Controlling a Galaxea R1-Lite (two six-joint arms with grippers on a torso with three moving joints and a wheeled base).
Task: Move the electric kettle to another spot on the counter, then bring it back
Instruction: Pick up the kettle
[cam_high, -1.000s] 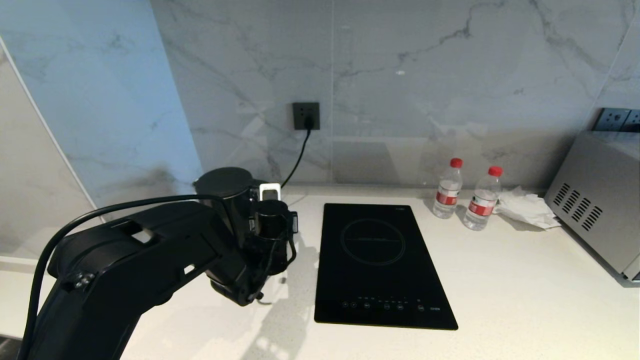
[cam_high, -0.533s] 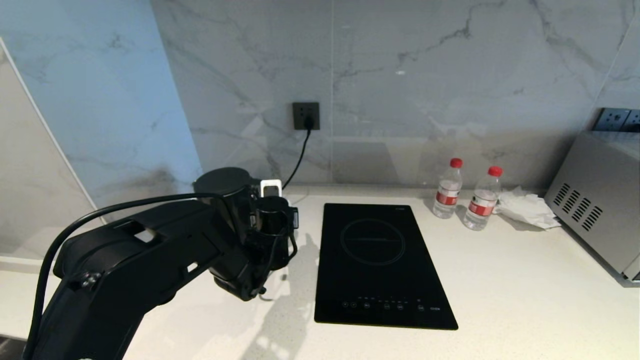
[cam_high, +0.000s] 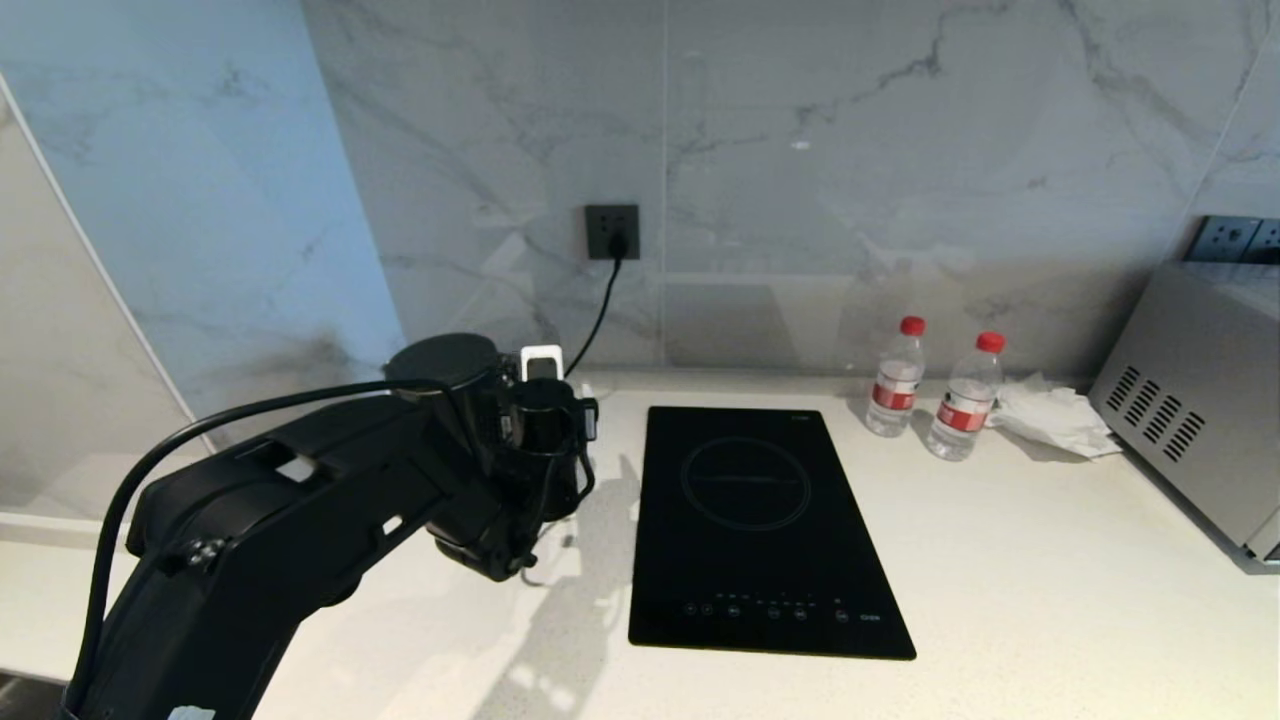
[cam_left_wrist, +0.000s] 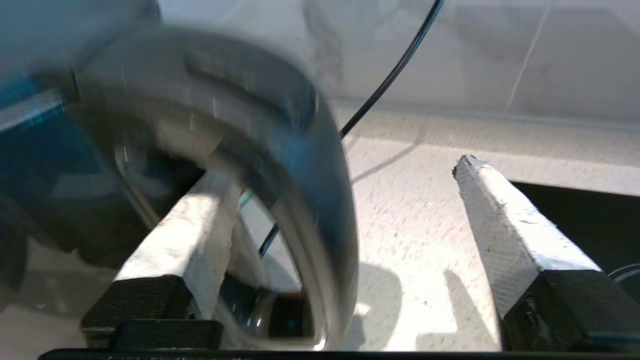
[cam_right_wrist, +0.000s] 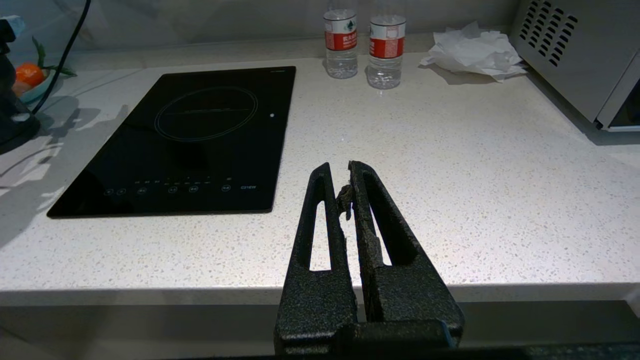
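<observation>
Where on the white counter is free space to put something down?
Bare white speckled counter lies between the black glass hob and the grey metal oven. Crowded: two red-capped water bottles and crumpled white tissue at the back wall.

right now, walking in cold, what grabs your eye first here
The black left arm fills the near left, its left gripper open around the handle of the electric kettle by the wall. Right of it, a black induction hob lies flat in the white counter, two red-capped water bottles behind.
</observation>
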